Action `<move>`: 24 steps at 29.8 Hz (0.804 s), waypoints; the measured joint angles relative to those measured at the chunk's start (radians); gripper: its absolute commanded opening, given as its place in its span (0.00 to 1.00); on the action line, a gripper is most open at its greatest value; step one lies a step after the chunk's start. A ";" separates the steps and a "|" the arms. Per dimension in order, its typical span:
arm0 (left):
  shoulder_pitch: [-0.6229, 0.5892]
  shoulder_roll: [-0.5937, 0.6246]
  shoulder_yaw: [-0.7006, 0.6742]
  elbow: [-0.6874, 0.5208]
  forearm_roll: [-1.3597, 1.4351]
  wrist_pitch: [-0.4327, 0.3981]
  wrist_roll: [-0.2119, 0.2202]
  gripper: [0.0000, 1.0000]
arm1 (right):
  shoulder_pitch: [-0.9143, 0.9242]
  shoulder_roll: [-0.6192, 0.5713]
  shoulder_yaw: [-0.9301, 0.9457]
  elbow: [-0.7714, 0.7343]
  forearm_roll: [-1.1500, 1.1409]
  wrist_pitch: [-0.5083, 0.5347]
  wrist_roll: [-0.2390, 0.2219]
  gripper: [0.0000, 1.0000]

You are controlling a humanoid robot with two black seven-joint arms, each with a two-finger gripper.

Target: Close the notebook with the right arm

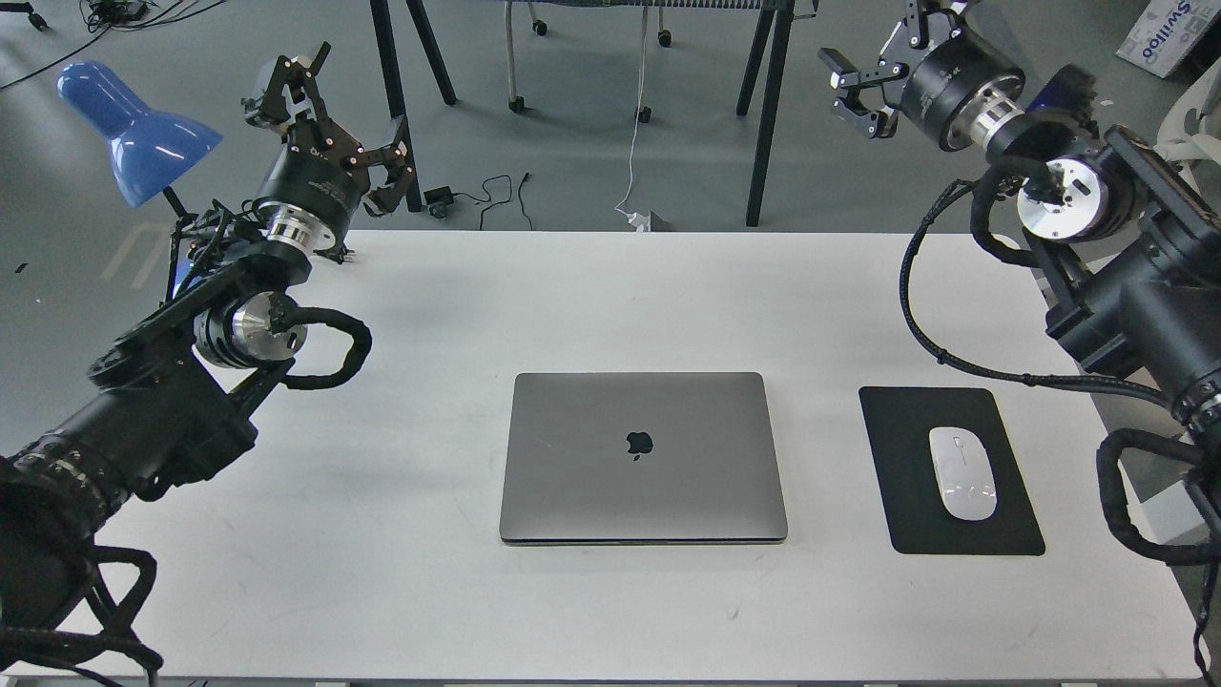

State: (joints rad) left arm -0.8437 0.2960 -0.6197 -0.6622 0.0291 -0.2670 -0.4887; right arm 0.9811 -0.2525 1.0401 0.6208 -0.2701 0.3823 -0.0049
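The notebook is a space-grey laptop lying shut and flat in the middle of the white table, its dark apple logo facing up. My right arm is raised at the upper right, well away from the notebook. Its gripper is open and empty, high above the floor beyond the table's far right corner. My left gripper is open and empty, held up at the far left beside the blue lamp.
A black mousepad with a white mouse lies right of the notebook. Black table legs, cables and chair casters are on the floor beyond the table. A white chair stands at the far right.
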 measured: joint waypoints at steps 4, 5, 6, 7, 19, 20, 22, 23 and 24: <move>0.000 0.000 0.000 0.001 0.000 0.000 0.000 1.00 | -0.048 0.002 0.031 0.038 0.127 0.004 -0.001 1.00; 0.000 0.000 0.000 0.001 0.000 0.000 0.000 1.00 | -0.058 0.002 0.033 0.044 0.153 0.005 -0.001 1.00; 0.000 0.000 0.000 0.001 0.000 0.000 0.000 1.00 | -0.068 0.002 0.033 0.048 0.172 0.005 -0.001 1.00; 0.000 0.000 0.000 0.001 0.000 0.000 0.000 1.00 | -0.077 0.002 0.034 0.053 0.184 0.005 -0.001 1.00; 0.000 0.000 0.000 0.000 0.000 0.000 0.000 1.00 | -0.223 0.030 0.058 0.178 0.205 0.013 0.000 1.00; 0.000 0.000 0.000 0.000 0.000 0.000 0.000 1.00 | -0.226 0.036 0.067 0.178 0.205 0.013 0.000 1.00; 0.000 0.000 0.000 0.000 0.000 0.000 0.000 1.00 | -0.232 0.045 0.081 0.178 0.205 0.013 0.000 1.00; 0.000 0.000 0.000 0.000 0.000 0.000 0.000 1.00 | -0.233 0.047 0.084 0.177 0.205 0.012 0.000 1.00; 0.000 0.000 0.000 0.000 0.000 0.000 0.000 1.00 | -0.234 0.048 0.086 0.176 0.205 0.011 0.000 1.00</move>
State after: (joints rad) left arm -0.8437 0.2960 -0.6197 -0.6624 0.0291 -0.2670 -0.4887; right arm 0.7466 -0.2049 1.1258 0.7971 -0.0655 0.3930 -0.0046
